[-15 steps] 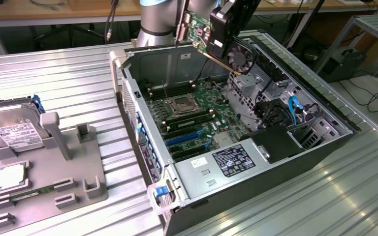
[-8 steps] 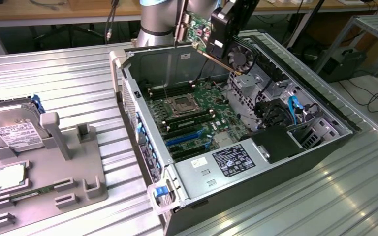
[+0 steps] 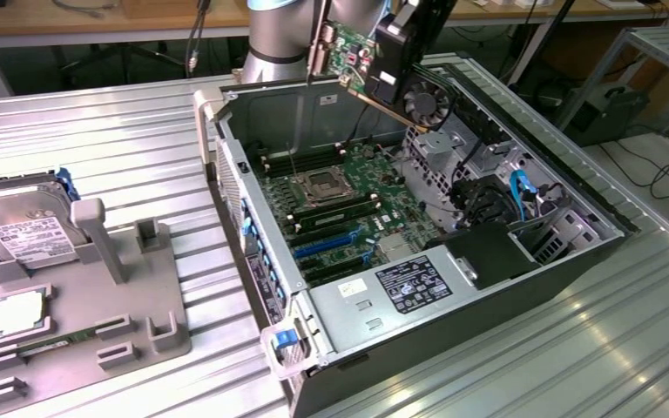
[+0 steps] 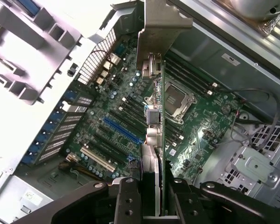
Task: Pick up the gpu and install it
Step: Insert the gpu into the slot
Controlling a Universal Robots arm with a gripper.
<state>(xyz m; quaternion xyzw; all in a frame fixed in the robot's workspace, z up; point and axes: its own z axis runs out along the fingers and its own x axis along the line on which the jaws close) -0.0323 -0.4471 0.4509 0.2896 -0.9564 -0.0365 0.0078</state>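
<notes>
Exterior view: gpu (image 3: 364, 57), clamped edge-on between the gripper (image 4: 151, 203) fingers, hangs tilted above open case (image 3: 288, 113); lower edge clear of motherboard (image 3: 347, 205).

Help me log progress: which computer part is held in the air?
The graphics card, green with a black fan, clamped by the gripper above the open case; the hard drive and memory stick sit on the tray.
</notes>
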